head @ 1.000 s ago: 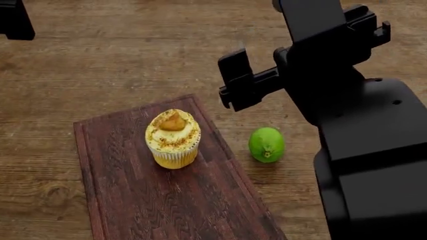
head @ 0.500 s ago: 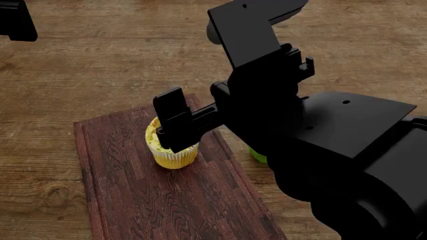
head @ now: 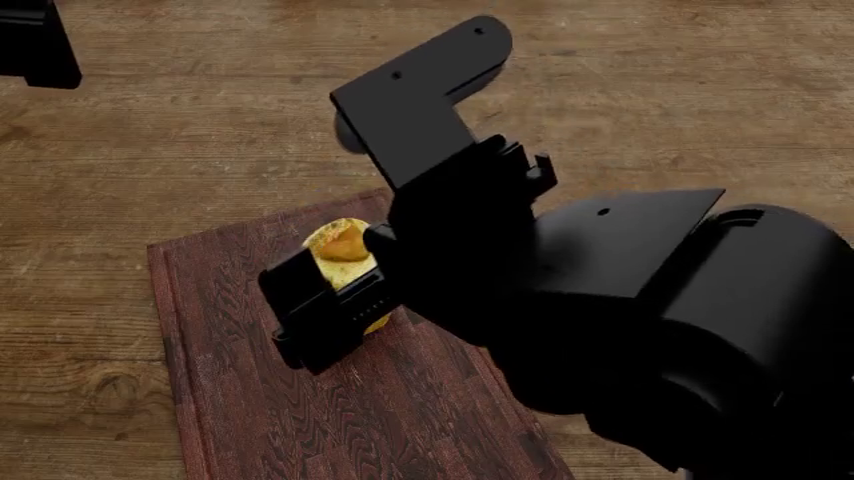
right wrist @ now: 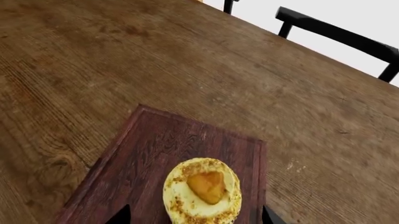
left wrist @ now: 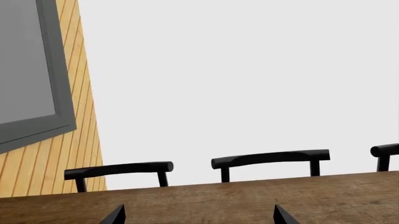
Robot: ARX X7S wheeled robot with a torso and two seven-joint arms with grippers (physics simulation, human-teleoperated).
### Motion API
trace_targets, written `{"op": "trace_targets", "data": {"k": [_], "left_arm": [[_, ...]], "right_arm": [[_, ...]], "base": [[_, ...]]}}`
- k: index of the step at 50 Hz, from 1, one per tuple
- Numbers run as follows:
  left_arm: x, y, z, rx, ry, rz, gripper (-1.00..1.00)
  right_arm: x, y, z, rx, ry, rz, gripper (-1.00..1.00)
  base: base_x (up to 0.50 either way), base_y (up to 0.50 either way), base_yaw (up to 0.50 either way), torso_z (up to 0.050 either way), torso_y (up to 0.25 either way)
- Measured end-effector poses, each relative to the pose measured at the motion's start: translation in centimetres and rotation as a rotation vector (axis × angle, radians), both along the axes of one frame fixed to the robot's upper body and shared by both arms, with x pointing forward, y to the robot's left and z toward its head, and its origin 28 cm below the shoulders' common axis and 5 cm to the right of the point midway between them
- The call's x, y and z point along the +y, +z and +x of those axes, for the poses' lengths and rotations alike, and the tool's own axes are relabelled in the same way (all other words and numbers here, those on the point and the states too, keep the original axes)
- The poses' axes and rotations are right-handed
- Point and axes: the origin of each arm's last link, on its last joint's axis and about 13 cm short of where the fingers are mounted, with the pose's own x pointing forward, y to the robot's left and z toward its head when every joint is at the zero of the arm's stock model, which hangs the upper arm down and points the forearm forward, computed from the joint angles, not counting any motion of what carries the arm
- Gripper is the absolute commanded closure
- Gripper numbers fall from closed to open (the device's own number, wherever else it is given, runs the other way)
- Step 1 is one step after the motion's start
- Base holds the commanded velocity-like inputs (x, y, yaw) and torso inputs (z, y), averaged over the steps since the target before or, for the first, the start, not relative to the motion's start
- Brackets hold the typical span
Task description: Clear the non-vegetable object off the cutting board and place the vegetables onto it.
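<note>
The right gripper (head: 350, 290) stands wide open above the cupcake (right wrist: 202, 189) on the board (right wrist: 156, 154), hiding its near side (left gripper (left wrist: 196, 215) also open, only tips visible).

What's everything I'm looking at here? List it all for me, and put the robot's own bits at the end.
Cupcake: one, pale yellow with an orange piece on top, standing on the board.
Board: one, dark reddish-brown wood, lying flat on the table.
Table: one, lighter brown wood, under everything.
Chairs: at least three black backs, along the table's far edge.
Wall: yellow-brown planks with a grey framed panel, beyond the table.
Right tool: black, open, above the cupcake, not yet down around it.
Left tool: black, only two fingertips show, apart, above bare tabletop.
</note>
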Motion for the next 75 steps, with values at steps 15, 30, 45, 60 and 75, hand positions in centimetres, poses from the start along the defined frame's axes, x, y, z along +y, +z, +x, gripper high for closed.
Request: {"op": "trace_targets", "data": {"k": [15, 30, 45, 60, 75], "left_arm": [[0.0, -0.1, 0.2, 0.003, -0.001, 0.0, -1.0], [0.0, -0.2, 0.3, 0.004, -0.001, 0.001, -1.0], [0.0, -0.1, 0.4, 0.001, 0.003, -0.002, -1.0], [0.0, 0.1, 0.4, -0.004, -0.001, -0.004, -1.0], [0.1, 0.2, 0.4, -0.007, 0.001, -0.005, -1.0]], "right_arm": [[0.1, -1.0, 1.6, 0.024, 0.011, -0.03, -1.0], [0.2, -2.1, 3.1, 0.041, 0.014, -0.061, -1.0], [0.4, -2.9, 4.3, 0.065, 0.025, -0.069, -1.0], [0.6, -3.7, 5.2, 0.092, 0.04, -0.056, -1.0], [0.9, -4.2, 5.8, 0.117, 0.065, -0.048, -1.0]], "base": [[0.0, 0.0, 0.0, 0.0, 0.0], [0.0, 0.0, 0.0, 0.0, 0.0], [0.0, 0.0, 0.0, 0.0, 0.0], [0.0, 0.0, 0.0, 0.0, 0.0], [0.0, 0.0, 0.0, 0.0, 0.0]]}}
